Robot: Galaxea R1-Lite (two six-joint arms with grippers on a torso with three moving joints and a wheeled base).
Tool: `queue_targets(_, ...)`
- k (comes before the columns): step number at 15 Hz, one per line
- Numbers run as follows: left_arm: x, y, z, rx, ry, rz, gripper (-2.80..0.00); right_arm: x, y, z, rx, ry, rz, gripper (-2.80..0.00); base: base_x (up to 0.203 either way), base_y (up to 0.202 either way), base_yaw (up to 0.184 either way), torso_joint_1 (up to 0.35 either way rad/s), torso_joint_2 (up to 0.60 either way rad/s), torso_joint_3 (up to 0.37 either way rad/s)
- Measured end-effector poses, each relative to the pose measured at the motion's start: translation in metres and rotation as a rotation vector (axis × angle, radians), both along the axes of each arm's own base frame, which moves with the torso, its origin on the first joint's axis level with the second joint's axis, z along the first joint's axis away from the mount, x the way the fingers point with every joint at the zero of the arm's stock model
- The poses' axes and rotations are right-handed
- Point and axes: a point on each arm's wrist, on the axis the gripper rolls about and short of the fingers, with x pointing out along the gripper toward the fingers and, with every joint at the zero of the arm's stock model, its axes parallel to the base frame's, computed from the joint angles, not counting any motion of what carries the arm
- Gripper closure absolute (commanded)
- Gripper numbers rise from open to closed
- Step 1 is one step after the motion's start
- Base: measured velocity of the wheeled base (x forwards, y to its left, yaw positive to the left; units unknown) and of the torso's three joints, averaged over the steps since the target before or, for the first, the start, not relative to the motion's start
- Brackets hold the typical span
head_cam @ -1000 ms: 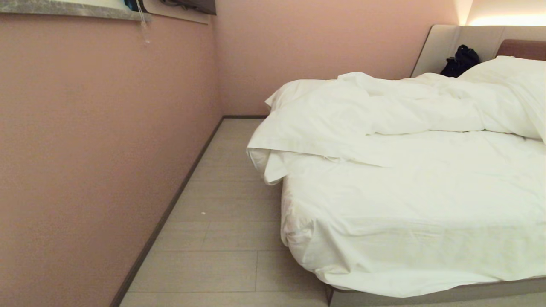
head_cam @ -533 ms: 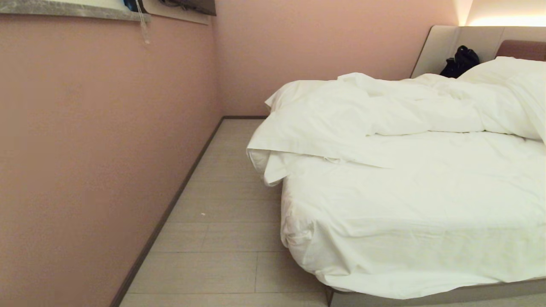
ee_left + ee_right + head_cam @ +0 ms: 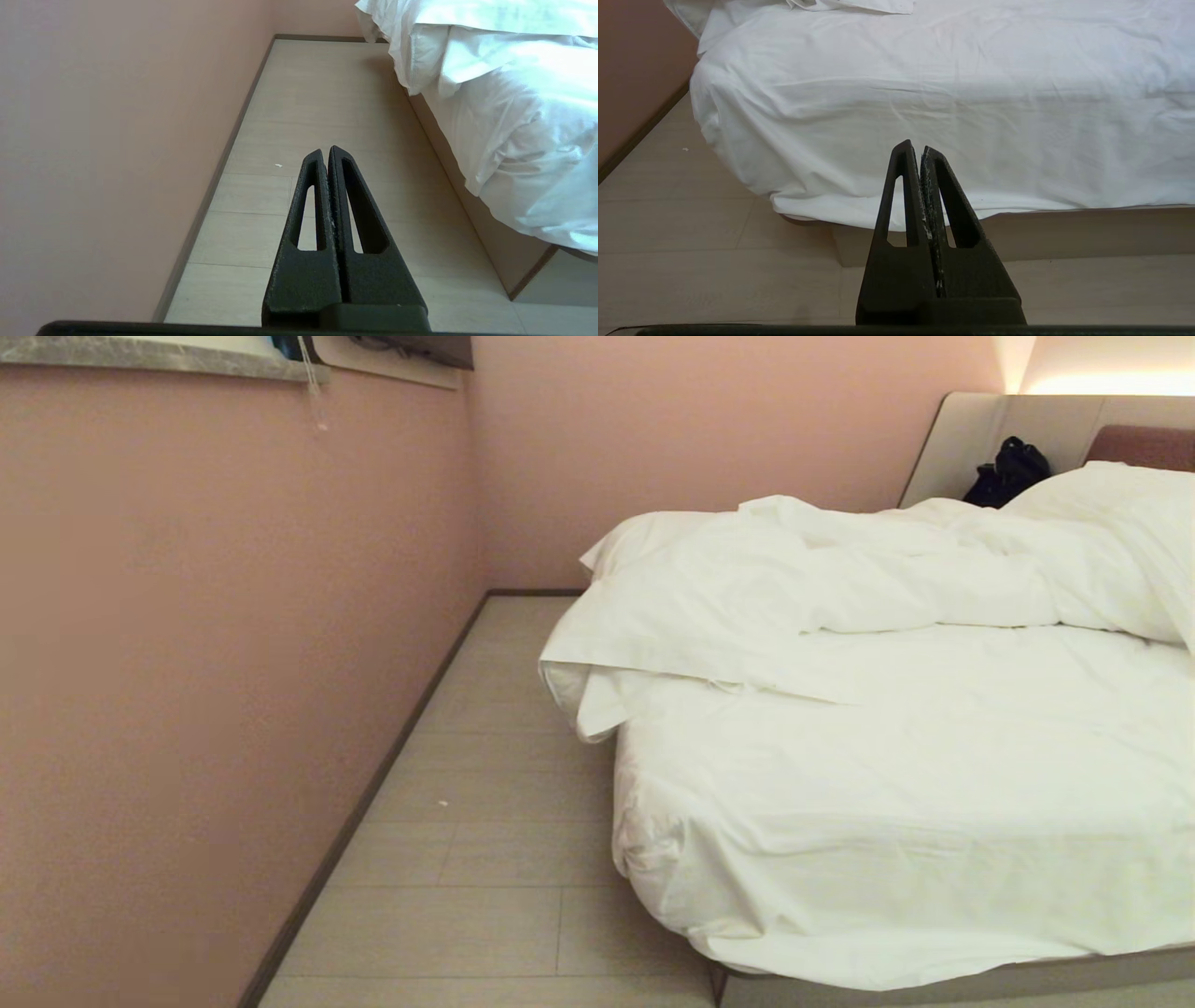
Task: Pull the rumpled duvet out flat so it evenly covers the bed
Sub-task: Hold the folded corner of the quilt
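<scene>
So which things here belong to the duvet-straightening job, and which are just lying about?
Job:
- duvet, bunched along the far side of the bed
- bed
- left pincer, shut over the floor
- right pincer, shut, facing the bed's foot

Just lying about:
- pillow
- black bag by the headboard
- white speck on the floor

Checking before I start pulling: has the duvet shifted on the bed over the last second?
No. The duvet lies bunched in the same spot: its hanging corner sits unchanged against the mattress corner.
</scene>
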Motion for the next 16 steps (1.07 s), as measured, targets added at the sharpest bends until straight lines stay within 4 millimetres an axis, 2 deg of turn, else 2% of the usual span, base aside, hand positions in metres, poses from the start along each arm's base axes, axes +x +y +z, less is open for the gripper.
queue_targets(16, 0.0000, -0.0001, -0.0001, 0.009, 0.001, 0.000, 0.00, 0.0000, 0.0000, 0.0000, 0.000, 0.000, 0.000, 0.00, 0.000, -0.192, 0.000, 0.001, 0.00, 0.003)
